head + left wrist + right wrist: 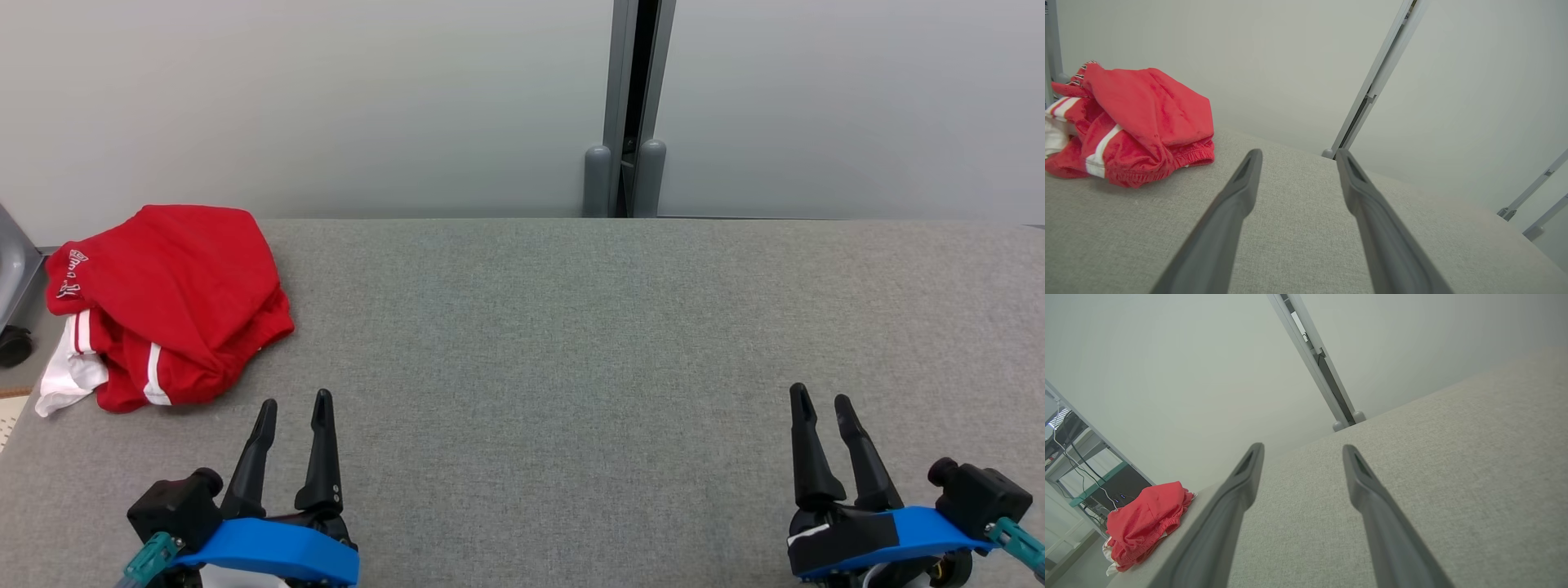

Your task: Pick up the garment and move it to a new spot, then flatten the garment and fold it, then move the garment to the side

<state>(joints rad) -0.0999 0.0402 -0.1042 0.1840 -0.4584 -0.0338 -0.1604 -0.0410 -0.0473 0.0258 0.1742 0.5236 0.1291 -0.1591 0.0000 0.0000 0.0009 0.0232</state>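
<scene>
The garment (167,302) is a crumpled red piece with white stripes and white lettering, bunched at the far left of the grey table (571,343). It also lies at the upper left of the left wrist view, garment (1135,122), and small at the lower left of the right wrist view, garment (1145,522). My left gripper (295,402) hovers open near the front edge, just right of and in front of the garment, holding nothing. My right gripper (820,396) stands open and empty at the front right, far from the garment.
A pale wall runs behind the table, with a grey vertical post (627,106) at its back edge. Left of the table are a grey object and a black caster (15,343). Shelving with cables (1073,457) stands beyond the table's left end.
</scene>
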